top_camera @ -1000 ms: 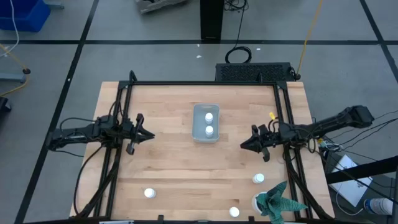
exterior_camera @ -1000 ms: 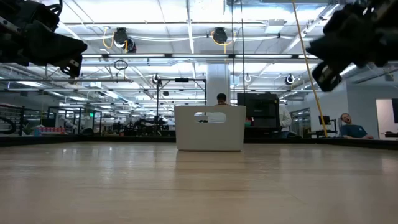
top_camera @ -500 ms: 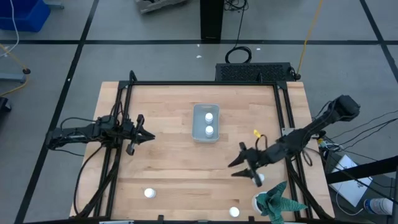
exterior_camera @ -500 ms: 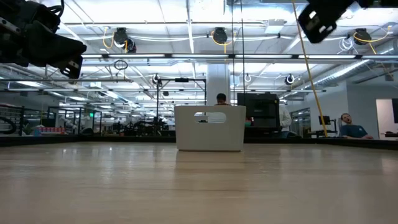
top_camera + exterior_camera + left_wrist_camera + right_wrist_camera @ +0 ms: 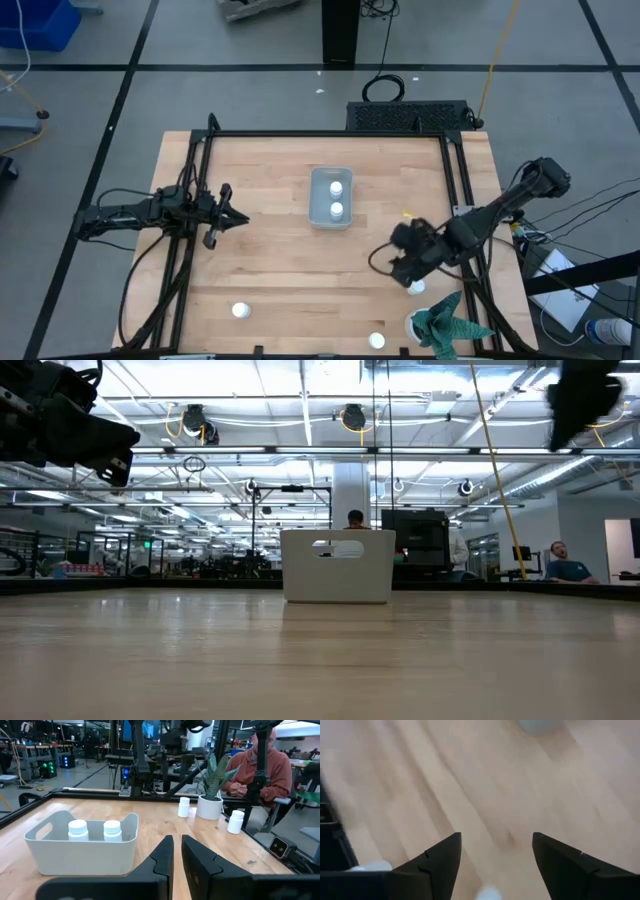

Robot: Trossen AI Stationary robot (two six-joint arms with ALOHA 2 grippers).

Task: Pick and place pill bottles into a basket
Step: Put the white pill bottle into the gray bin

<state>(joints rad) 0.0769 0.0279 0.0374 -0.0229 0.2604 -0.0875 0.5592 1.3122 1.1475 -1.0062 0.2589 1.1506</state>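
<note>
Progress check: two pill bottles (image 5: 335,198) are already sitting in the basket (image 5: 318,216), which is mid-table, a bit toward the far side. So 2 done. Still loose on the wood in the high view: one bottle near-left (image 5: 240,310), one at the near edge (image 5: 376,340), and one near-right (image 5: 416,288) just beside the right gripper (image 5: 404,268). That's 3 left as far as I can count, unless smth is hidden under the arm.

Right gripper hangs over the near-right part of the table, right next to that third bottle, fingers spread wide w/ nothing between them. The right wrist view shows the gap clearly, just bare wood in it. My guess is it's lining up on that bottle, grab not yet made.

Left gripper (image 5: 222,216) waits over the left side of the table, well apart from the basket. Its fingers are pressed almost together, only a thin slit, holding nothing.

What each view gives you:
- high view: the only one w/ the full bottle count and both arms.
- left wrist view: shows both caps side by side inside the basket (image 5: 45,851), plus the green plant (image 5: 212,790) w/ a bottle on either side of it, and a person in a reddish top sitting beyond the table. None of that side-on detail shows from above.
- low view: basket (image 5: 337,566) from the side, can't see what's in it; loose bottles don't show at all.
- right wrist view: blurry, but settles the open fingers.
</note>
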